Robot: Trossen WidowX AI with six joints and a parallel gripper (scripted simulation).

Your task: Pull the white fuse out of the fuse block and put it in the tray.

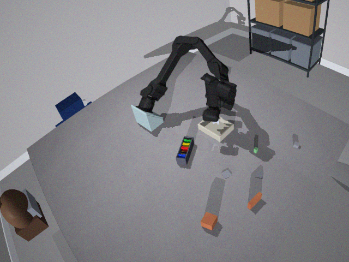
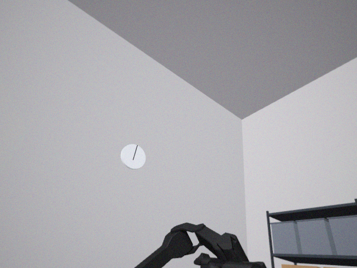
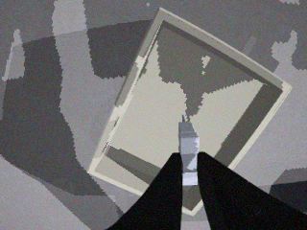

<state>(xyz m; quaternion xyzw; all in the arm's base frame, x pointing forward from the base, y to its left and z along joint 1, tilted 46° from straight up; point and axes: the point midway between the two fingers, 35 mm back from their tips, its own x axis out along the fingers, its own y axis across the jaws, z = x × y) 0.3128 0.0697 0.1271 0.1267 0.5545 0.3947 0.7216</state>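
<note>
My gripper [image 1: 215, 121] [image 3: 188, 159] is shut on the white fuse [image 1: 213, 123] [image 3: 189, 144], which points down between the fingertips. In the wrist view the fuse shows over the inside of the cream tray [image 1: 209, 134] [image 3: 221, 48], nearer its lower corner. The exact height above the tray floor is hard to tell. The dark fuse block [image 1: 181, 161] stands apart from the gripper, left of and nearer than the tray in the top view. It holds a green fuse [image 1: 187, 140], a yellow fuse [image 1: 185, 144], a red fuse [image 1: 184, 148] and a blue fuse [image 1: 181, 155], with a gap between red and blue.
A small green block [image 1: 255, 150] and a small grey block [image 1: 295, 144] lie right of the tray. Two orange blocks [image 1: 209, 221] [image 1: 254, 200] lie nearer the camera. A pale blue slanted piece [image 1: 148, 120] is at the arm's base. The exterior view shows only upper arm parts.
</note>
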